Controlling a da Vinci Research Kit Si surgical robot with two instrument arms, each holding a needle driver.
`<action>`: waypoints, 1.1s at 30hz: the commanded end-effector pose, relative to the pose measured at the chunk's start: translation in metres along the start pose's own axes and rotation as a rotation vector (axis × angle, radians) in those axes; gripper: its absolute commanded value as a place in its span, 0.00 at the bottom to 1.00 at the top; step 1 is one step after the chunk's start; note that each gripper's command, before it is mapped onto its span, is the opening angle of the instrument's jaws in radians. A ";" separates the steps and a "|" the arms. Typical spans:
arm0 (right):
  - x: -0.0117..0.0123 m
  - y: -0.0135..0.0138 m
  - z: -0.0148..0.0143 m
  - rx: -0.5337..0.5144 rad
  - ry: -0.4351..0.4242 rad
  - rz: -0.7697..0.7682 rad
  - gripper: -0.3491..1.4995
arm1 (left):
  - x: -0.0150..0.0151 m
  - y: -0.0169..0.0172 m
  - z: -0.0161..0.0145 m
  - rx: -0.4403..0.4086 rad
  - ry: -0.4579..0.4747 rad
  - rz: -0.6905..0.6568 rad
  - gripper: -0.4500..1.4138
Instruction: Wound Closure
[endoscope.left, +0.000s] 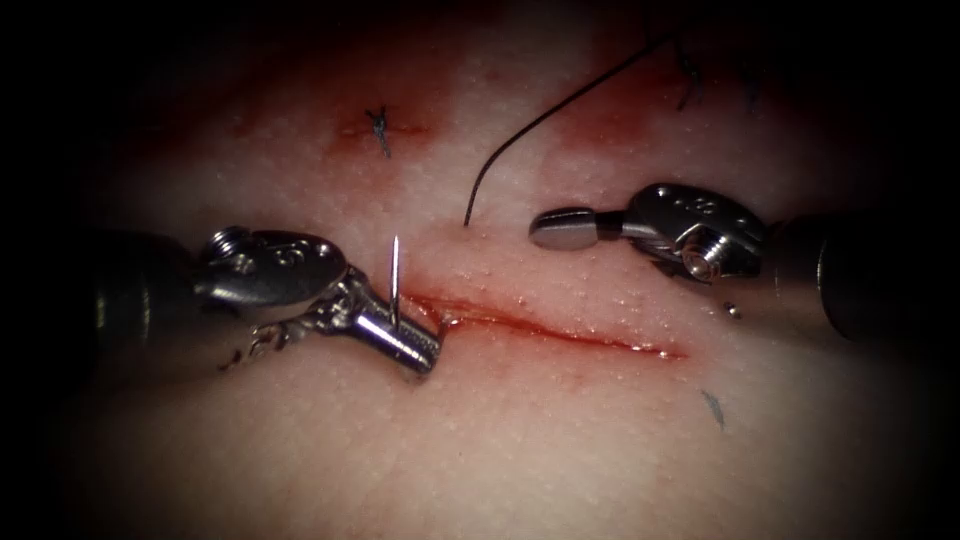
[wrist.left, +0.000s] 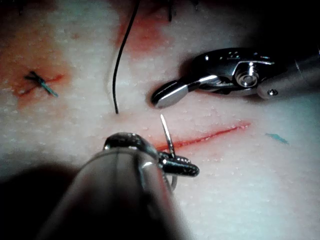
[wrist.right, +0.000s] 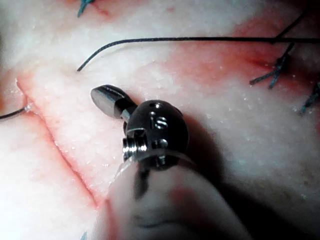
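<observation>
At the left end of the cut (endoscope.left: 545, 328), the left end effector (endoscope.left: 415, 345) is clamped on the needle (endoscope.left: 395, 280), tip standing free above the tissue (endoscope.left: 560, 440). Right end effector (endoscope.left: 562, 228), closed and empty, hovers above. A loose grip could let the needle swivel.

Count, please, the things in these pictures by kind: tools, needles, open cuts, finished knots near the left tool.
Tools: 2, left end effector shut on the needle, which stands clear of the tissue; right end effector holds nothing.
Needles: 1.
Open cuts: 1, the cut.
Finished knots: 1, the knot.
Total: 5.
</observation>
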 end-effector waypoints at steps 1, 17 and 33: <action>-0.0006 -0.0003 0.0010 0.015 -0.006 -0.004 0.00 | -0.0002 -0.0003 0.0005 -0.011 -0.008 -0.052 0.00; -0.0011 -0.0015 0.0010 0.040 -0.025 0.069 0.00 | 0.0052 0.0082 -0.0011 0.092 0.109 0.230 0.00; -0.0001 -0.0021 -0.0003 0.036 -0.023 0.114 0.00 | 0.0110 0.0070 -0.0050 0.521 0.221 0.698 0.00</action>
